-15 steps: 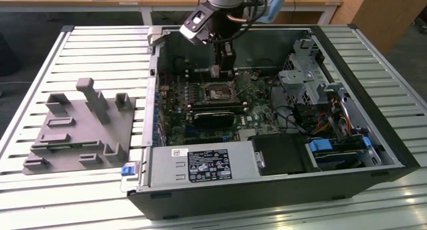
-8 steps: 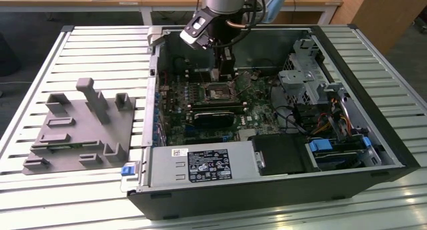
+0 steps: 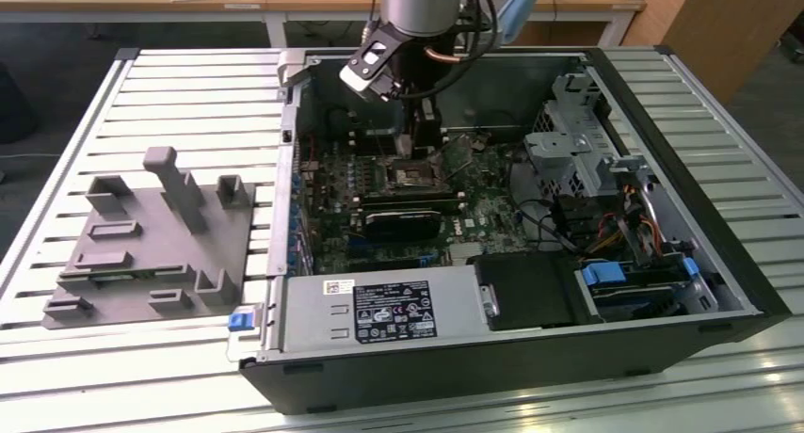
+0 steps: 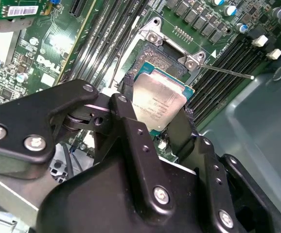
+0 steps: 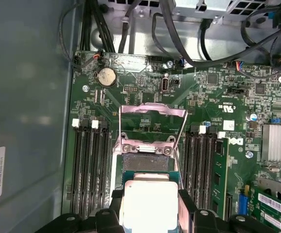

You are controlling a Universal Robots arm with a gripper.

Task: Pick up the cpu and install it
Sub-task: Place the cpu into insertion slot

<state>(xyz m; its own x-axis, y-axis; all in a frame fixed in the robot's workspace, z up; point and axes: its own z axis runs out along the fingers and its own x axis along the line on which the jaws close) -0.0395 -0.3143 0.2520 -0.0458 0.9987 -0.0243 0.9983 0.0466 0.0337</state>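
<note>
An open computer case lay on its side on the slatted table. It held a green motherboard, a long black card across the board, a power supply along the near wall, and a metal drive cage with bundled cables towards the exterior view's right. Just beside the case, on the exterior view's left, stood a grey tray with upright posts and shallow pockets; what lay in the pockets could not be told.

The arm reached down into the case over the middle of the board. Its pincer was closed on the cpu, one black finger against each of two opposite edges, the silvery top facing the camera. In the first wrist view the cpu sat between the same fingers, close over the board and just beside the socket, partly overlapping its near edge. Whether the chip touched the socket could not be told.

The socket stood open, its metal frame swung up and back and the thin lever out to one side. Rows of memory slots flanked it on both sides, and a coin cell sat farther along the board.
</note>
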